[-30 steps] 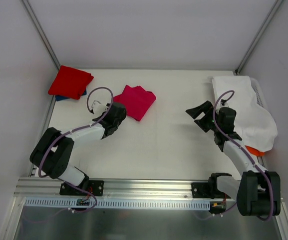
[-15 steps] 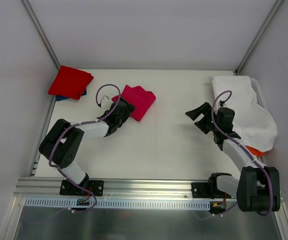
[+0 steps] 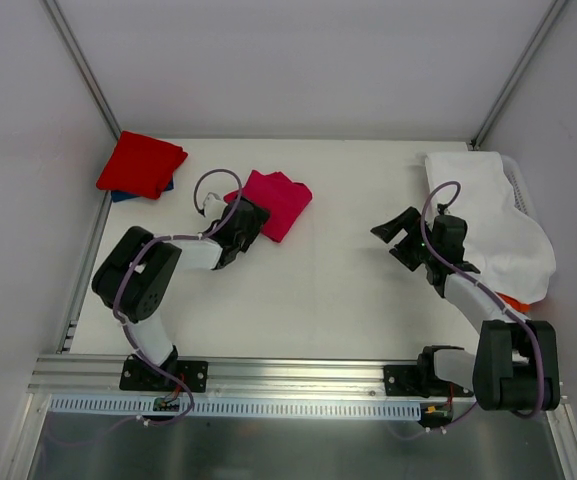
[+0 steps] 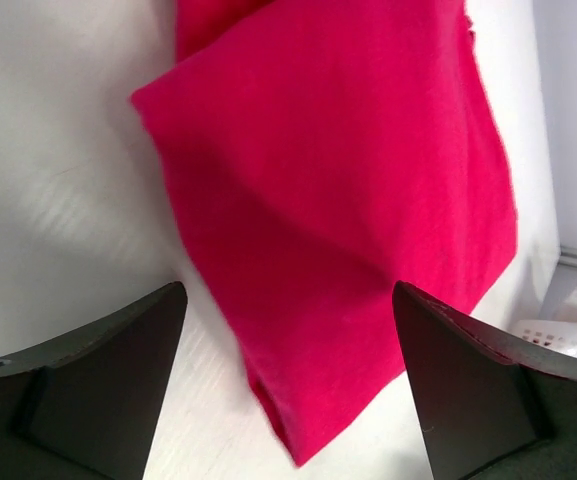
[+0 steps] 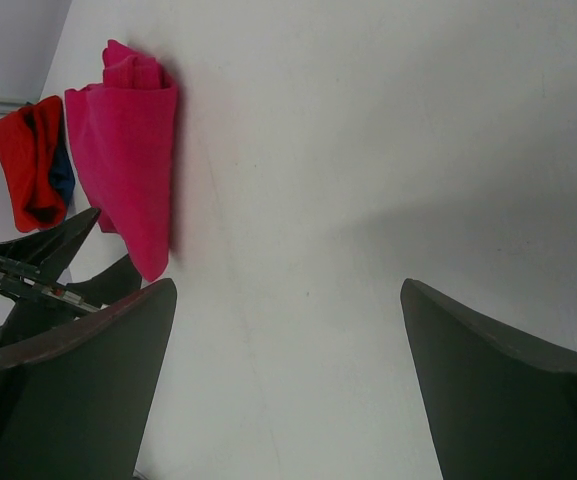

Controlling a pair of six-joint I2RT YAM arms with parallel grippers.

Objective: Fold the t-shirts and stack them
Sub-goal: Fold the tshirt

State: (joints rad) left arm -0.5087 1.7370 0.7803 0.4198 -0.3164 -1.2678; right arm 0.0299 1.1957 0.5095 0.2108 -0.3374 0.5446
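Note:
A folded crimson-pink t-shirt (image 3: 276, 200) lies on the table left of the middle; it fills the left wrist view (image 4: 338, 190) and shows in the right wrist view (image 5: 128, 150). My left gripper (image 3: 251, 224) is open at its near-left corner, jaws either side of the cloth's edge, nothing held. A folded brighter red t-shirt (image 3: 140, 163) lies on a blue one (image 3: 121, 195) at the far left; both show in the right wrist view, red (image 5: 28, 160) and blue (image 5: 63, 172). My right gripper (image 3: 392, 234) is open and empty over bare table at the right.
A white cloth (image 3: 493, 220) drapes over a white basket (image 3: 517, 180) at the right edge, with something orange (image 3: 508, 299) under it. White walls and metal posts (image 3: 80, 62) close in the table.
My left gripper has moved slightly right at the crimson-pink t-shirt's near corner. The right arm has barely shifted. The shirts lie as before.

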